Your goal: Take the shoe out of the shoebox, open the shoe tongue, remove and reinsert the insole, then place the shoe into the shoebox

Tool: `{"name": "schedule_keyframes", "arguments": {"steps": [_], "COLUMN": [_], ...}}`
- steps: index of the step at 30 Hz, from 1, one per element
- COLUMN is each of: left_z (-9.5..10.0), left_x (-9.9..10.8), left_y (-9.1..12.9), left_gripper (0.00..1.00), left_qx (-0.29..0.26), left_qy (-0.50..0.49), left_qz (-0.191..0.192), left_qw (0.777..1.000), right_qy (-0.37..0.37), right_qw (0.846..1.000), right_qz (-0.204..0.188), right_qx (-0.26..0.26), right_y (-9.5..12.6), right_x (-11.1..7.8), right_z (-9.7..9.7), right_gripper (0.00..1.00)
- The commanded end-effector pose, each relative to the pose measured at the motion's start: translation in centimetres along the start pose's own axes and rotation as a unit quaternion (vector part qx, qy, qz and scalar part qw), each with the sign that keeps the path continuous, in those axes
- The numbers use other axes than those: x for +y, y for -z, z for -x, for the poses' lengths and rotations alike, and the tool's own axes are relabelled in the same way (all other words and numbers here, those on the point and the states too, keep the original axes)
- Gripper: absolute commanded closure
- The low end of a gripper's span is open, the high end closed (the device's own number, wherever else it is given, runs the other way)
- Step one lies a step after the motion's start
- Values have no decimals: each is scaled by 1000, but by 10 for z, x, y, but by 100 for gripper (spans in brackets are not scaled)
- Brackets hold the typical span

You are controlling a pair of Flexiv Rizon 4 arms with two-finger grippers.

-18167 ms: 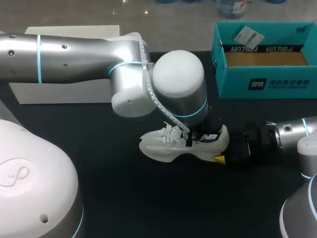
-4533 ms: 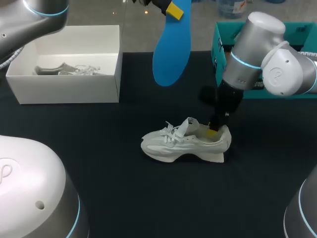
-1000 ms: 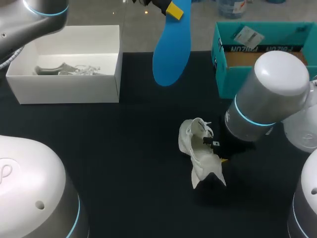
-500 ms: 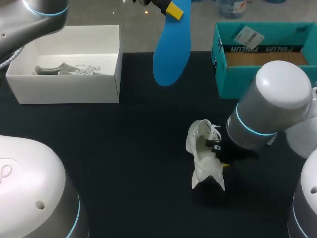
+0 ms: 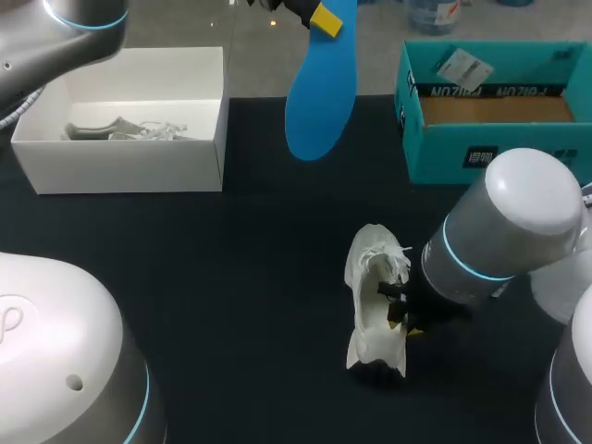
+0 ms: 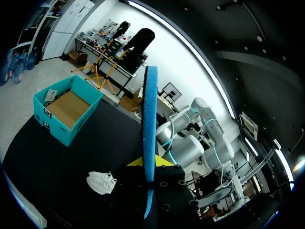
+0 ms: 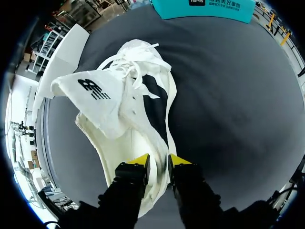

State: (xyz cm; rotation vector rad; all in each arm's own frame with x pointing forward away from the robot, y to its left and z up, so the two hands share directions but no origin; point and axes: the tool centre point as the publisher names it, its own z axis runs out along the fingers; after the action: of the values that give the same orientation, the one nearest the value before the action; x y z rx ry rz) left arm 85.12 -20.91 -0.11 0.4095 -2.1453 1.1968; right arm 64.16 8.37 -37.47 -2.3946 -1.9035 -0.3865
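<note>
The white shoe [image 5: 370, 296] lies on the black table, toe pointing away, its tongue [image 7: 95, 90] folded out to the side. My right gripper [image 5: 404, 322] is low at the heel. In the right wrist view it [image 7: 159, 161] is open, its fingers astride the heel wall of the shoe [image 7: 128, 109]. High above the table's far side, my left gripper [image 5: 319, 14] is shut on the blue insole [image 5: 319, 92], which hangs down from it. In the left wrist view the insole [image 6: 150, 119] stands edge-on out of the gripper [image 6: 150, 167], with the shoe [image 6: 101, 182] far below.
The open teal shoebox [image 5: 490, 157] stands at the back right, seen also as the teal shoebox [image 6: 62, 133]. A white box [image 5: 120, 171] holding another pale shoe sits at the back left. Bare black table lies left of the shoe.
The right arm has swung round, and the shoe has slid and turned with it. The right fingers have closed in at the heel and are now opening. The left arm has risen with the insole.
</note>
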Motion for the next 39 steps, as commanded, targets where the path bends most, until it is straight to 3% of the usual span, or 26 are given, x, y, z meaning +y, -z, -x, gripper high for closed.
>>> {"name": "schedule_keyframes", "arguments": {"steps": [1, 8, 12, 15, 18, 19, 22, 39], "left_z": [1, 1, 1, 1, 1, 1, 1, 1], "left_x": [-1, -1, -1, -1, -1, -1, -1, -1], "left_y": [1, 1, 1, 1, 1, 1, 1, 1], "left_gripper": [100, 100, 100, 100, 100, 100, 100, 100], "left_qx": [2, 2, 2, 2, 2, 2, 2, 2], "left_qy": [0, 0, 0, 0, 0, 0, 0, 0], "left_qz": [1, 1, 1, 1, 1, 1, 1, 1], "left_qw": [1000, 1000, 1000, 1000, 1000, 1000, 1000, 1000], "right_qy": [5, 43, 67, 83, 106, 121, 137, 136], "right_qw": [1000, 997, 992, 988, 978, 967, 956, 958], "right_qz": [-7, -50, -95, -104, -48, -8, 26, 36], "right_qx": [5, 31, 47, 81, 171, 223, 257, 248], "right_y": [14, 49, 57, 61, 68, 72, 82, 88], "right_x": [2, 17, 25, 30, 34, 36, 40, 42], "right_z": [-2, -9, -9, -7, -7, -7, -12, -14], "right_gripper": [0, 0, 0, 0, 0, 0, 0, 0]}}
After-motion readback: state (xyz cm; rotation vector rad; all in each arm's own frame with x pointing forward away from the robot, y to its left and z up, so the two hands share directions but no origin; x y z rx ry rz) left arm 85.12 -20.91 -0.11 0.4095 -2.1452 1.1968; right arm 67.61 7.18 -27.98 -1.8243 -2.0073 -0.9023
